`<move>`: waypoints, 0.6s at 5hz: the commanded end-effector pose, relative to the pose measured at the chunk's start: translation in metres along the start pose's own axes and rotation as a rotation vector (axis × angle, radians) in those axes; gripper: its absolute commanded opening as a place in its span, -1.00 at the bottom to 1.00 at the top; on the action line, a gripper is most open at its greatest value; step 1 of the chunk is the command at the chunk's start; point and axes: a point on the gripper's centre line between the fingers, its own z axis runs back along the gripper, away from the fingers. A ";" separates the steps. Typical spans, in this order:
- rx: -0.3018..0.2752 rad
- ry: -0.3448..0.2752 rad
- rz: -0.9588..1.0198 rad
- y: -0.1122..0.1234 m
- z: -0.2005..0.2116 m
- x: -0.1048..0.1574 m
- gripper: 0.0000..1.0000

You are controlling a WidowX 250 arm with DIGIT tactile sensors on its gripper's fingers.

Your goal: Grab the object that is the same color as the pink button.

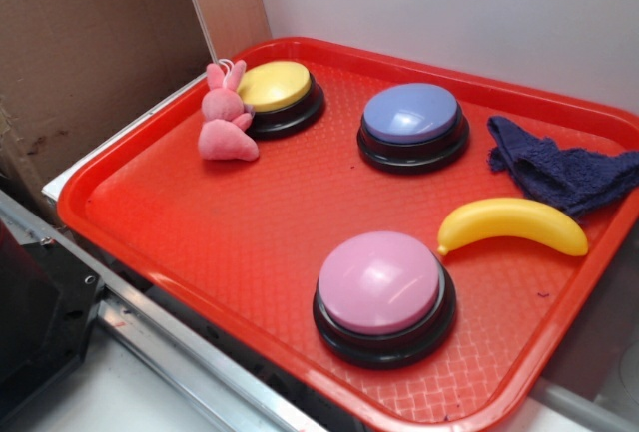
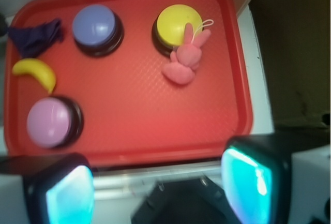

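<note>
Up at 1 o'clock from gripper: pink bunny (image 2: 184, 58) (wrist view), well apart from it, on far part of red tray (image 2: 134, 115).
Bunny's neighbour: touched yellow button (image 2: 178, 21) w/ its ears; body lay on tray at abt 5 o'clock of that button.
Long axis: ran approx 1-to-7 o'clock in wrist view, ears toward 1.
Colour match: pink button (image 2: 49, 122) sat at 10 o'clock from gripper (bunny was the only other pink item; banana (image 2: 36, 73) was yellow).
Gripper (image 2: 160, 185): pads spread wide, nothing btwn them, touching nothing; hung over tray's near edge.
Exterior view: only a dark bit of arm showed at top left, so no extra info on jaws.
Next move, my guess: reach fwd and right, descend over bunny's body.
</note>
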 end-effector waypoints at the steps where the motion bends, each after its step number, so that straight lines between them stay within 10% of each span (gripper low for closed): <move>1: 0.041 -0.057 0.200 0.013 -0.075 0.042 1.00; 3: 0.063 -0.028 0.383 0.039 -0.136 0.058 1.00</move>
